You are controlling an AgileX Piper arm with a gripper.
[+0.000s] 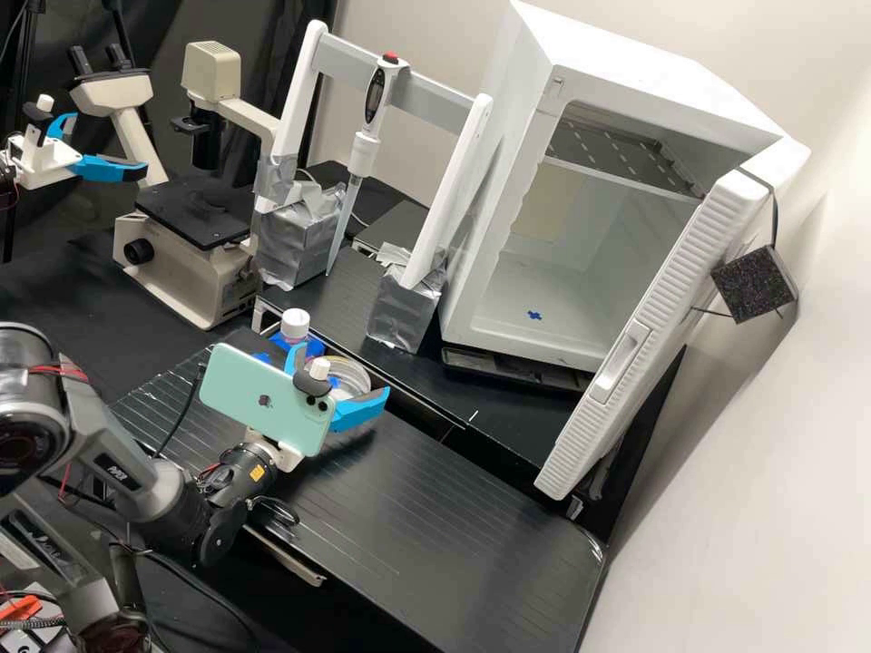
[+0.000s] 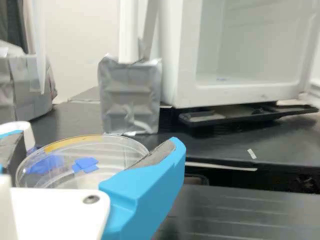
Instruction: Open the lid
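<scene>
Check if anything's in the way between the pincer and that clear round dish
Nothing visible stands between the pincer and the dish. The white-capped bottle is beside the dish, not between them.

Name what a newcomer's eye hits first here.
Probably the big white cabinet at the high view's right, its door swung wide open. Next, the mint-green phone on the arm's wrist, just behind the gripper. Then the clear round dish at the gripper, with bright blue patches showing in it.
</scene>
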